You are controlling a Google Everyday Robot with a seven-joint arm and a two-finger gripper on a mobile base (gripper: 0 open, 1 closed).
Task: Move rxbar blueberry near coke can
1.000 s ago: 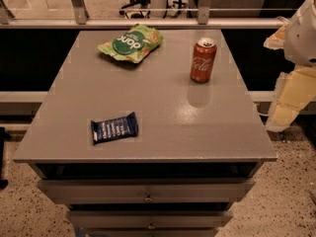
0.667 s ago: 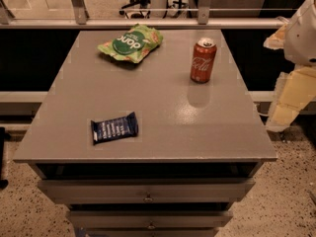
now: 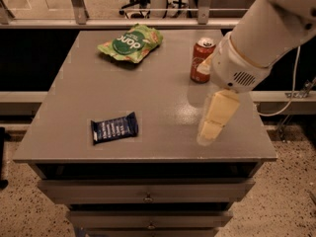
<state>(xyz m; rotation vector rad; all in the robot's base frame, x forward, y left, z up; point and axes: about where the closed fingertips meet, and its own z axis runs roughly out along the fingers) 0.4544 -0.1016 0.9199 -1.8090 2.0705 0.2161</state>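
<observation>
Gripper [image 3: 208, 132] low over right front of table [image 3: 74, 107], seemingly clear of its top, well apart from rxbar [image 3: 114, 128] lying flat at left front; grip open and empty. Can [image 3: 199, 63] upright at right rear, right edge hidden behind arm [image 3: 256, 38].

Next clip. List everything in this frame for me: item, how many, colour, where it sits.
rxbar blueberry: one, dark navy, lying flat on the front-left of the tabletop.
coke can: one, red with silver top, upright at the back-right, its right edge hidden by the arm.
snack bag: one, green, back centre-left of the tabletop.
table: one, grey, fills the middle of the view.
drawers: at least two, grey, under the tabletop.
cable: one, pale, right of the table.
arm: one, white, entering from the upper right.
gripper: one, pale yellow, pointing down over the table's front-right, apart from the bar.
</observation>
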